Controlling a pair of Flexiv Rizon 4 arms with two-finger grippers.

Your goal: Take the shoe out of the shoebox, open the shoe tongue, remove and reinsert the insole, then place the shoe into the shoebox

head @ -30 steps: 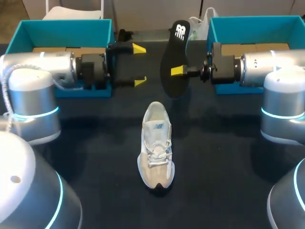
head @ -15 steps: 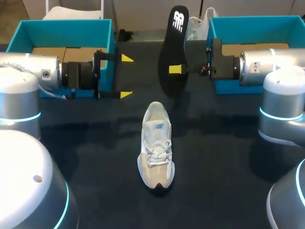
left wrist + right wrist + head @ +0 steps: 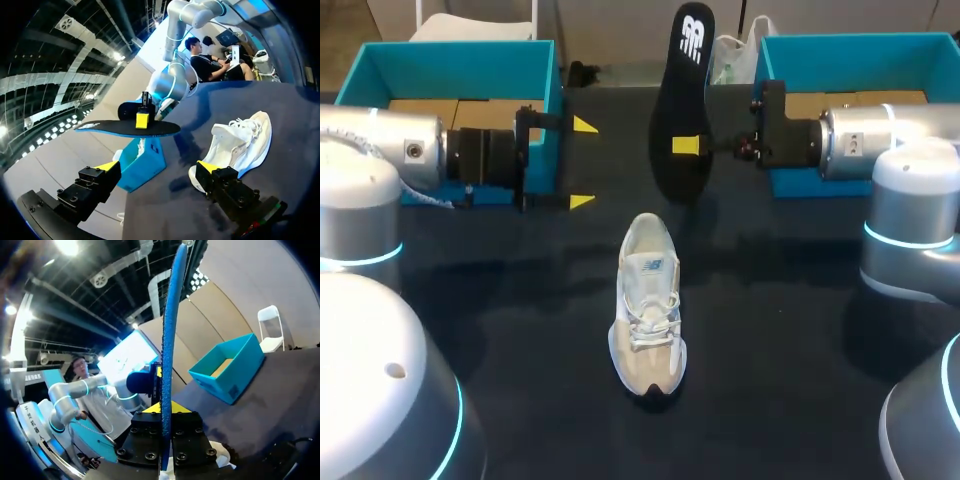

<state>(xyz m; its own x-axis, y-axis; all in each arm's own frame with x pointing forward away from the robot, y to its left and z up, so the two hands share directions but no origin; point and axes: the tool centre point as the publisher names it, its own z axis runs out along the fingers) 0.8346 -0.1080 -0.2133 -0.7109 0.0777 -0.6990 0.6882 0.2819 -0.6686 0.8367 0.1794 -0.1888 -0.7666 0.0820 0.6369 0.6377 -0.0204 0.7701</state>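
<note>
A white and beige shoe [image 3: 648, 300] lies on the dark table, its toe toward the front edge; in the left wrist view the shoe [image 3: 240, 145] shows beyond one finger. The black insole [image 3: 682, 100] hangs above the table behind the shoe, with my right gripper [image 3: 688, 146] shut on its lower half. In the right wrist view the insole [image 3: 170, 330] stands edge-on between my right gripper's [image 3: 166, 407] fingers. My left gripper [image 3: 582, 163] stands open and empty to the left of the insole, level with it. The left wrist view shows the insole [image 3: 130, 128] ahead of the open left gripper [image 3: 157, 167].
A teal shoebox [image 3: 460, 60] stands at the back left behind my left arm, and a second teal box [image 3: 860, 45] at the back right behind my right arm. A white plastic bag [image 3: 730, 55] lies at the back edge.
My left arm has drawn back to the left, away from the insole, its gripper still open. The right gripper has lifted the insole slightly and turned it more upright. The shoe has not moved.
</note>
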